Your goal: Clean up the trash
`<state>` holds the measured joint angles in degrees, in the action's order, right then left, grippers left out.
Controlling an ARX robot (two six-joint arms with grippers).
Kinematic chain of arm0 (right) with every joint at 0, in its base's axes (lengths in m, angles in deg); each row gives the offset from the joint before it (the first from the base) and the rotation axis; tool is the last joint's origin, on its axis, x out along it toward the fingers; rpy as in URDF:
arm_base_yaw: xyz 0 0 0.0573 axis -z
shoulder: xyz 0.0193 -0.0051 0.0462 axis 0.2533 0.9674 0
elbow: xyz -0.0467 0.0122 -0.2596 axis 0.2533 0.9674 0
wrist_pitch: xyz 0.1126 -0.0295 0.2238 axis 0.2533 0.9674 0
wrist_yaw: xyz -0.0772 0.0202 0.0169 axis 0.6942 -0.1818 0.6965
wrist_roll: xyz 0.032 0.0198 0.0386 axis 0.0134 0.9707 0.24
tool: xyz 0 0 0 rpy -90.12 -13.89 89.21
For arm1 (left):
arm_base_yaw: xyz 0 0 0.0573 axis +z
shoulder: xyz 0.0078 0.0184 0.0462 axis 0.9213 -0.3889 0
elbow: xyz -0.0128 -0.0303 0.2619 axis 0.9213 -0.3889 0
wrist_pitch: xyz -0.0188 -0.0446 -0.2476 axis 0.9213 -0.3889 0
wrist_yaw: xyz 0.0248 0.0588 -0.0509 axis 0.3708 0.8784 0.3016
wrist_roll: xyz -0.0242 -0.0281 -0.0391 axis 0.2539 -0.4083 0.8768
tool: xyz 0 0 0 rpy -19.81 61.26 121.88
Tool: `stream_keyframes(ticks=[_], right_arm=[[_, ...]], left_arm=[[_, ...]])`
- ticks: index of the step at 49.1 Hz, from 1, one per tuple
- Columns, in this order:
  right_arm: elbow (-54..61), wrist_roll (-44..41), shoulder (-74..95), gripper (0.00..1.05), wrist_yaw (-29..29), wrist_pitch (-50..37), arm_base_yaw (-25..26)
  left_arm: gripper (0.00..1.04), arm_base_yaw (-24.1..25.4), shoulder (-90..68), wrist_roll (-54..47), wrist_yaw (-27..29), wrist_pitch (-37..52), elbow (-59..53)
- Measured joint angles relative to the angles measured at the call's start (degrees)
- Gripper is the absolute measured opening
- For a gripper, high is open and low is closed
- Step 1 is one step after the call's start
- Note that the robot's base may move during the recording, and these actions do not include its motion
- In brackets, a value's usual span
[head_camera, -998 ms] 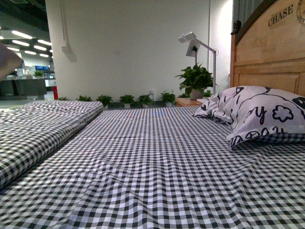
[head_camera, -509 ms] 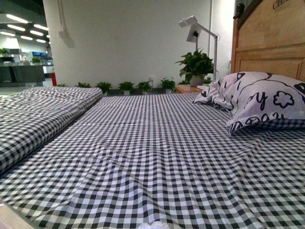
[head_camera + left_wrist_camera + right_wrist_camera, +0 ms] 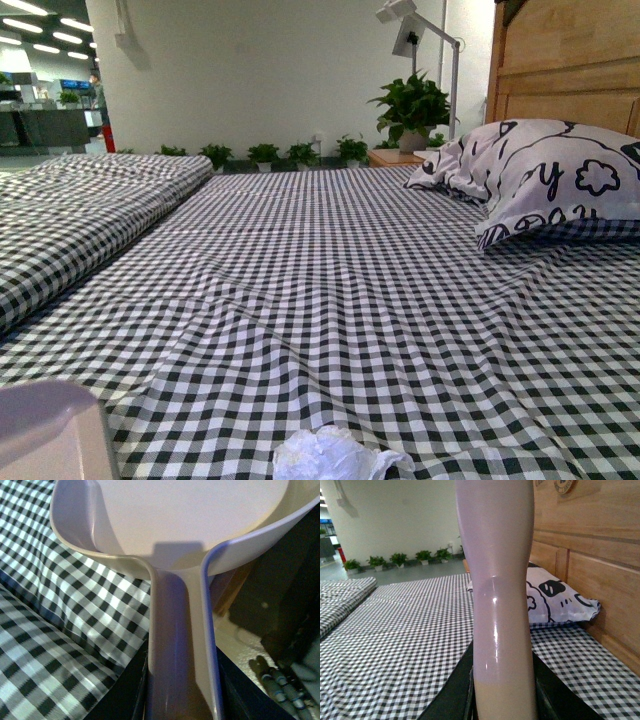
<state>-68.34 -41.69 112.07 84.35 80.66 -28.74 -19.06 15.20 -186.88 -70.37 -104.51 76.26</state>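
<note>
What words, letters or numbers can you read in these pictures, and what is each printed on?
"y": large black letter on the pillow; its other print is creased, unreadable.
Headboard: emblem at the top edge, cut off, unreadable.

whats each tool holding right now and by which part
Left tool grips the pale dustpan by its handle. Right tool grips a pale smooth shaft by one end; the rest runs out of view.

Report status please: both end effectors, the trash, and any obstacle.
Status: left end effector shut on dustpan handle; right end effector shut on pale handle. Paper trash on checked sheet, untouched. No obstacle near it; pillow far right.
</note>
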Motion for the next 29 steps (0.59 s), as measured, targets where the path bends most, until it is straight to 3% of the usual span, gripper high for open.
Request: stream_keyframes(ticks=[6,14,29], right_arm=[[0.00,0.00,-0.02,0.20,-0.11,0.00,0.00],[0.00,0.02,-0.02,0.20,-0.11,0.00,0.00],[0.00,0.02,-0.02,0.20,-0.11,0.00,0.00]], left_arm=[[0.28,-8.96,-1.75,1.55,-0.09,9.40,3.45],[0.28,-15.78,-2.32,8.48,0.11,14.71,6.03],[0.28,-21.90,-2.47,18.51,1.81,17.05,6.34]])
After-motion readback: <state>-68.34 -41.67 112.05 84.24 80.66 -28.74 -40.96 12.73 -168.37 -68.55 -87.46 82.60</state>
